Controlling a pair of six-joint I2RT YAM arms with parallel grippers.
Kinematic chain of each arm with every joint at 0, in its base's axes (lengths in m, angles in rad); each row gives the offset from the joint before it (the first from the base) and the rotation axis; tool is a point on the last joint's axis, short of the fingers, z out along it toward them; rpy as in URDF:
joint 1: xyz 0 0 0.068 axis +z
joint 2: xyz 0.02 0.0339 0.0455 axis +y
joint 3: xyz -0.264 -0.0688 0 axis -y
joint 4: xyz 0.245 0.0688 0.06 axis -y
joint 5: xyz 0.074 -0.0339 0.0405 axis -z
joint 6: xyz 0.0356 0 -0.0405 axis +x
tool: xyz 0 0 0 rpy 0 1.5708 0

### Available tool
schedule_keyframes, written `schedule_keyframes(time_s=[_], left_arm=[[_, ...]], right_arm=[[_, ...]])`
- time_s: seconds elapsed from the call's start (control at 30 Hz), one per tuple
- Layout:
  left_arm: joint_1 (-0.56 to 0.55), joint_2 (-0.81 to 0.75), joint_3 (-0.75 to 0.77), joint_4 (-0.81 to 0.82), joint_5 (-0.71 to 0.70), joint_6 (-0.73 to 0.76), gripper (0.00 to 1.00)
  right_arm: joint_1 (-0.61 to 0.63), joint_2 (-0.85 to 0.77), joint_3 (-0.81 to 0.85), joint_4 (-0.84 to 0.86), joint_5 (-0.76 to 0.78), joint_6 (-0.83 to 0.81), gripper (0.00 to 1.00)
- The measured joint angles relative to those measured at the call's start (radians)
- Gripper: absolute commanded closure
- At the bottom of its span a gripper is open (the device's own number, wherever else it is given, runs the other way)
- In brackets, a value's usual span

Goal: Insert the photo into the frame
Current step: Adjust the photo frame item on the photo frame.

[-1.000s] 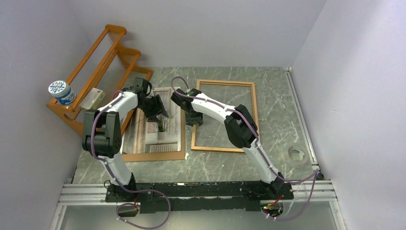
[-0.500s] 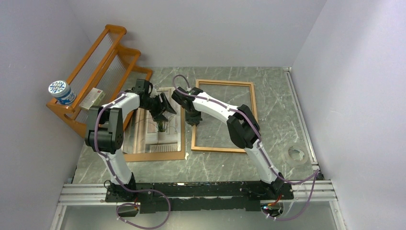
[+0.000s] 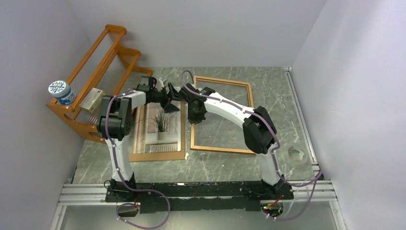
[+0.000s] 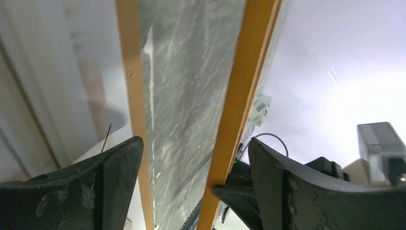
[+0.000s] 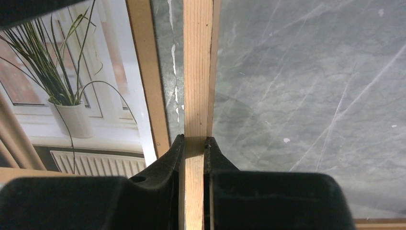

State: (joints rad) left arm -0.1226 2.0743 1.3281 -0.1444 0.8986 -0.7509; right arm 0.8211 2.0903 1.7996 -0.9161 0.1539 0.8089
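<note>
Right wrist view shows the right gripper clamped on a rail of the frame beside the photo, while the left gripper hangs with jaws wide apart.

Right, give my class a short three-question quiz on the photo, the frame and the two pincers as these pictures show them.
1. True or false: the right pincer is shut on a rail of the frame.
2. The photo lies: A) inside the frame; B) flat beside the frame, outside it; C) folded in half.
3. Fill in: the left pincer is ____ and holds nothing.

Key: 1 true; 2 B; 3 open.
</note>
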Motion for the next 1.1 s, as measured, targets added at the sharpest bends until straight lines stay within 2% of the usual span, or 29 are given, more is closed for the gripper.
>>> schedule_keyframes(time_s=[0.13, 0.27, 0.5, 0.7, 0.8, 0.97, 1.1], left_arm=[[-0.018, 0.033, 0.007, 0.08, 0.045, -0.038, 0.13], [-0.067, 0.074, 0.056, 0.085, 0.057, -0.048, 0.18], [-0.131, 0.143, 0.126, 0.055, 0.058, -0.065, 0.43], [-0.133, 0.162, 0.148, 0.076, 0.107, -0.118, 0.62], [-0.134, 0.163, 0.149, 0.097, 0.13, -0.155, 0.72], [-0.134, 0.172, 0.148, 0.149, 0.152, -0.163, 0.95], [-0.135, 0.183, 0.157, 0.141, 0.153, -0.154, 0.97]], right_arm=[[-0.001, -0.014, -0.052, 0.045, -0.029, -0.018, 1.0], [-0.002, -0.028, -0.097, 0.09, -0.052, -0.037, 1.0], [-0.002, -0.085, -0.147, 0.128, -0.077, -0.058, 0.98], [-0.002, -0.11, -0.167, 0.15, -0.088, -0.075, 0.96], [-0.002, -0.11, -0.167, 0.151, -0.093, -0.081, 0.91], [-0.006, -0.11, -0.167, 0.151, -0.091, -0.094, 0.7], [-0.006, -0.117, -0.175, 0.172, -0.098, -0.121, 0.39]])
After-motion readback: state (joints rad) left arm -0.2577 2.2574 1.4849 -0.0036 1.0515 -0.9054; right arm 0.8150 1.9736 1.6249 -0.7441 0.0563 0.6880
